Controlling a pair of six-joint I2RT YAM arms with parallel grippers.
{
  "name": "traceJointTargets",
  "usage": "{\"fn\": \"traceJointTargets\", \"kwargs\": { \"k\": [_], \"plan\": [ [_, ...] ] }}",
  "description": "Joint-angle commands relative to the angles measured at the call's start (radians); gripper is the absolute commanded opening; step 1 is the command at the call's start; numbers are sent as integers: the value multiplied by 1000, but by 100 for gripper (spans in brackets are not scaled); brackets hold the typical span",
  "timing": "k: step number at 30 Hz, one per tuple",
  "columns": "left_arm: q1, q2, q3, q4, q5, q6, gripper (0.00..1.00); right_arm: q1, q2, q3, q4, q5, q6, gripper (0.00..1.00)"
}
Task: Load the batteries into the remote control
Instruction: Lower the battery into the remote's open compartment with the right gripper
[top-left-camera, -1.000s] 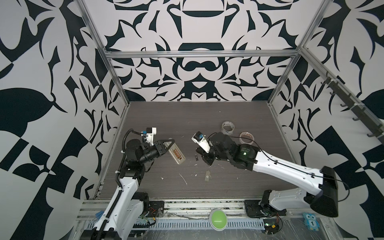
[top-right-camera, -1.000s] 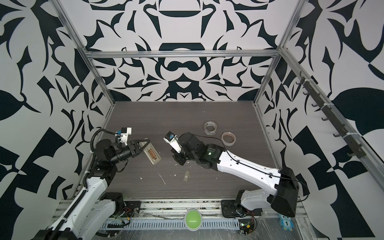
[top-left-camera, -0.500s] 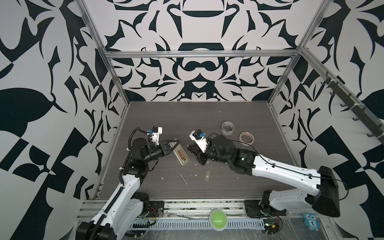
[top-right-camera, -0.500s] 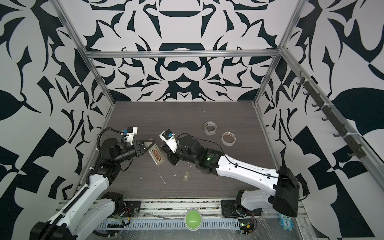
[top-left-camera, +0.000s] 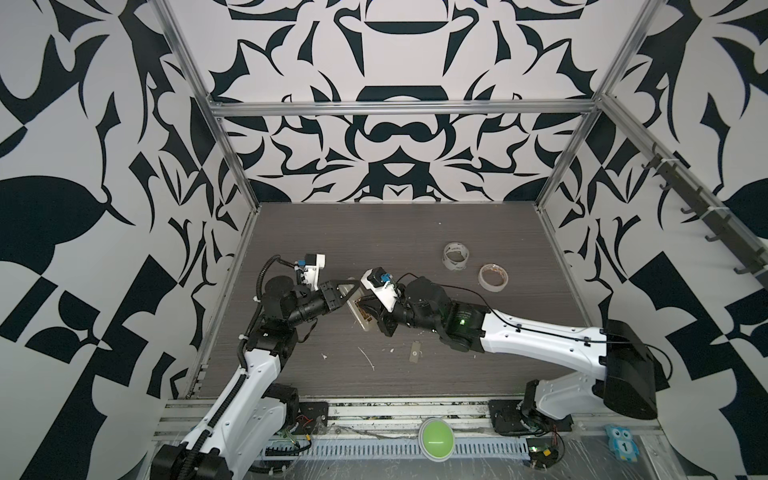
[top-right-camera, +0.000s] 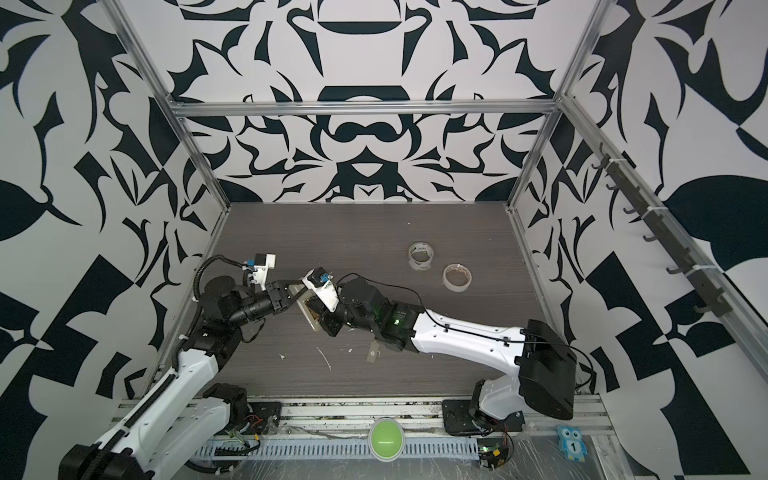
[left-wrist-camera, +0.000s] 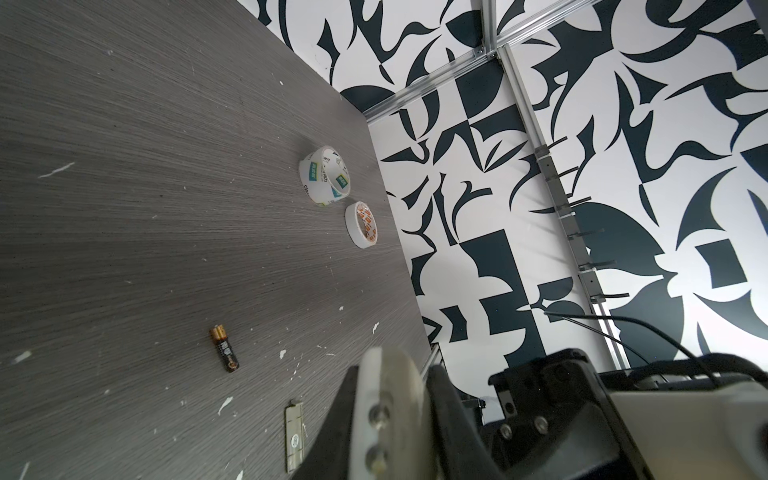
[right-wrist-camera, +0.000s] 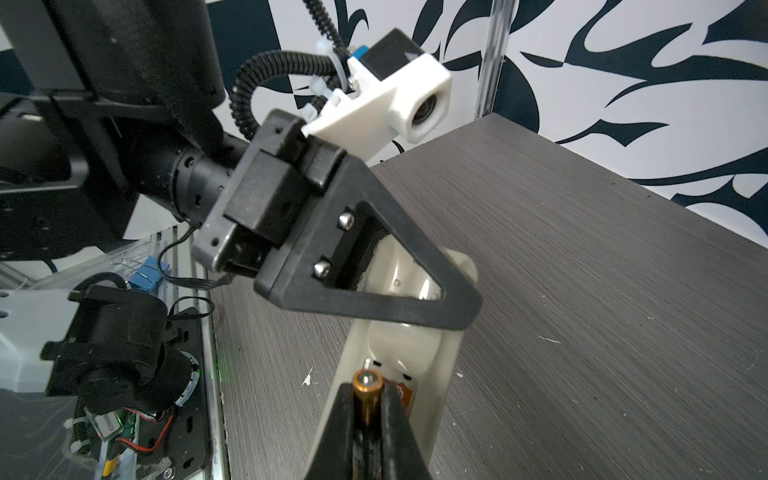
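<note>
1. I am holding the remote control (right-wrist-camera: 446, 353) clear of the bench (left-wrist-camera: 124, 166) with the left pincer (top-left-camera: 343, 291). It is clamped across one end of the pale body. The handset is hanging tilted, left of the bench's middle, with its open battery bay facing the right arm.
2. The right pincer (right-wrist-camera: 366, 419) is clamped on the held battery (right-wrist-camera: 365, 381), squeezing the barrel from both sides. The gold end is poking out toward the bay and looks very close to it. From the right wrist view I cannot tell whether it is touching.
3. The loose battery (left-wrist-camera: 224, 348) is lying flat on the bench, near the bay cover (left-wrist-camera: 293, 440) but apart from it. Two tape rolls (left-wrist-camera: 325, 175) are sitting well away, toward the far right corner.
4. I am treating the battery as light, rigid and slick. Being round, it could twist or squirt out of the pads if I push off-axis. I judge the best grip is across the middle of the barrel, leaving both ends free.
5. I am expecting the remote to be a light, stiff, hollow shell that can pivot in a one-ended grip. I would press gently, straight into the bay, bracing against the left pincer.
6. Neither battery is seated, by my reading. A patch of orange is showing inside the bay, and I cannot tell what it is.
</note>
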Motion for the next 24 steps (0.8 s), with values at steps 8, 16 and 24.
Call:
{"fn": "traceJointTargets", "kwargs": {
  "k": [8,16,24],
  "plan": [
    [-3,-23,19,30,3,-5,0,7,-1,5,86,27,-19,0],
    [-4,-30,20,30,1,-7,0,7,6,-9,86,39,-27,0],
    [-4,-36,23,35,1,-13,0,8,11,-19,80,54,-40,0]
  ]
}}
